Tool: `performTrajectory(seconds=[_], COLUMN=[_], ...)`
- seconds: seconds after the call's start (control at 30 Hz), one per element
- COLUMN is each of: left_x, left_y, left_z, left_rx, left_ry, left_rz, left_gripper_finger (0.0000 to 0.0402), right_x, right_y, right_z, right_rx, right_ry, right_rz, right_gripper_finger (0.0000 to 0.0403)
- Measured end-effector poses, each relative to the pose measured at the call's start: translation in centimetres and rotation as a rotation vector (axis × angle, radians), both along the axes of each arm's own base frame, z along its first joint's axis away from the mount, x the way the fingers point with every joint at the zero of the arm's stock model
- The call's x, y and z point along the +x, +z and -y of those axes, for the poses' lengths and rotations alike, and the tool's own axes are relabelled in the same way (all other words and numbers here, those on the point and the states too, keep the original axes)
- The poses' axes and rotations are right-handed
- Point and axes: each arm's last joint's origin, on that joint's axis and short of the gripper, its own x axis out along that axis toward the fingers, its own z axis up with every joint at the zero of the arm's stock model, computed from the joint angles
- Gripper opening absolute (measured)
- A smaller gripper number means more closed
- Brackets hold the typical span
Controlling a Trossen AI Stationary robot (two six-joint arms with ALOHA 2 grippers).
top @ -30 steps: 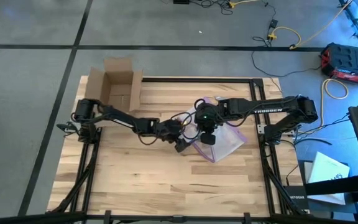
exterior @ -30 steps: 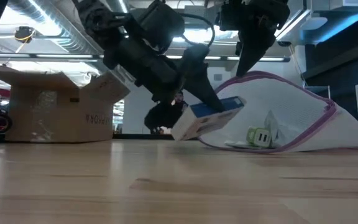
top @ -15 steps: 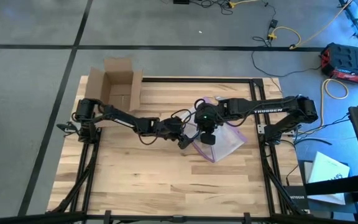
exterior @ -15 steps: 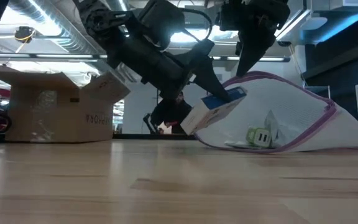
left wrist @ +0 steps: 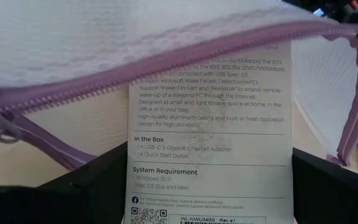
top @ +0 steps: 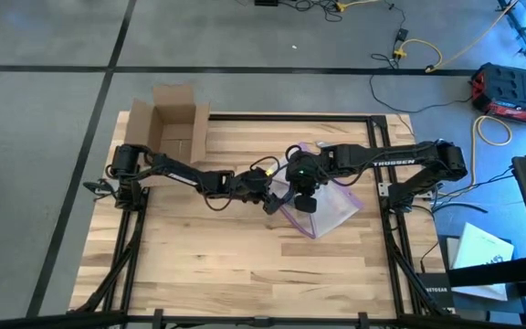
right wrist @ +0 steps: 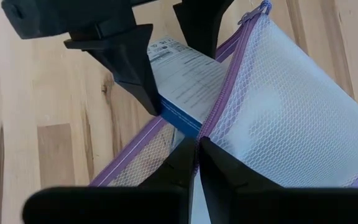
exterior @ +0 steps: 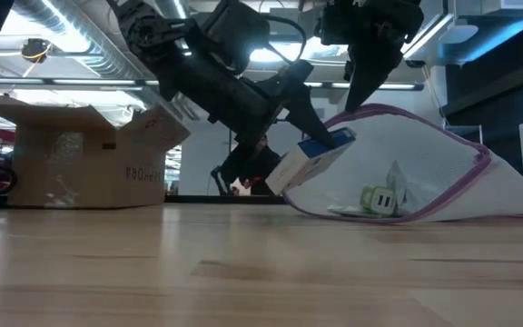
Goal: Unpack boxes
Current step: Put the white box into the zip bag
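An open brown cardboard box (top: 173, 123) (exterior: 71, 154) stands on its base at the table's far left corner. A clear mesh bag with a purple zip edge (top: 331, 212) (exterior: 416, 154) lies mid-table, its mouth held up. My left gripper (top: 277, 196) (exterior: 302, 123) is shut on a small white-and-blue printed carton (exterior: 309, 162) (left wrist: 210, 124) at the bag's mouth. My right gripper (top: 304, 203) (right wrist: 196, 144) is shut on the bag's zip edge above the carton. A small green-and-white item (exterior: 379, 200) lies inside the bag. My left gripper pinches the carton's two long side edges (left wrist: 129, 186) between its two fingers (left wrist: 86, 180), near the carton's rear end. The fingers slant down from the table's left, along the carton. The carton is tilted and clear of the table, with its blue front end (exterior: 336, 140) under the raised zip edge. My right gripper pinches the upper zip edge (right wrist: 211, 121) of the bag's mouth between its two fingertips, from above, pointing down. That edge is lifted into an arch. The bag's lower side (exterior: 479, 211) rests on the table.
Black frame rails (top: 386, 210) run along the table's left and right sides. Bare wood lies toward the near edge (top: 236, 274). Beyond the table, a red case (top: 514, 91) and cables sit on the floor.
My left gripper has carried the carton toward the bag and a little up, tipping it steeper. The carton's front end has gone from in front of the mouth to under the raised zip edge. The right gripper and the bag have kept still.
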Motion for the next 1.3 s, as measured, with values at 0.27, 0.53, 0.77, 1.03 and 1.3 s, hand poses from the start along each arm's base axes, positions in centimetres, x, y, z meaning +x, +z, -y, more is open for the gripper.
performTrajectory(seconds=[0.27, 0.53, 0.77, 1.03, 1.3], left_x=[0.0, -0.3, -0.3, 0.0, 0.0], left_y=[0.0, -0.5, -0.4, 0.0, 0.0], left_z=[0.0, -0.3, 0.2, 2.1, 2.0], left_rx=[0.045, 0.074, 0.12, 0.243, 0.263], left_ry=[-0.031, -0.048, -0.128, -0.276, -0.281], left_rz=[-0.007, -0.067, -0.072, -0.023, -0.021], left_gripper_finger=[0.0329, 0.0329, 0.0329, 0.0329, 0.0329], right_x=[0.0, 0.0, 0.0, 0.0, 0.0], right_y=[0.0, 0.0, 0.0, 0.0, 0.0], right_z=[0.0, 0.0, 0.0, 0.0, 0.0], right_rx=[0.0, 0.0, 0.0, 0.0, 0.0], right_ry=[0.0, 0.001, 0.0, 0.0, 0.0], right_rz=[0.0, 0.0, 0.0, 0.0, 0.0], right_gripper_finger=[0.001, 0.001, 0.001, 0.001, 0.001])
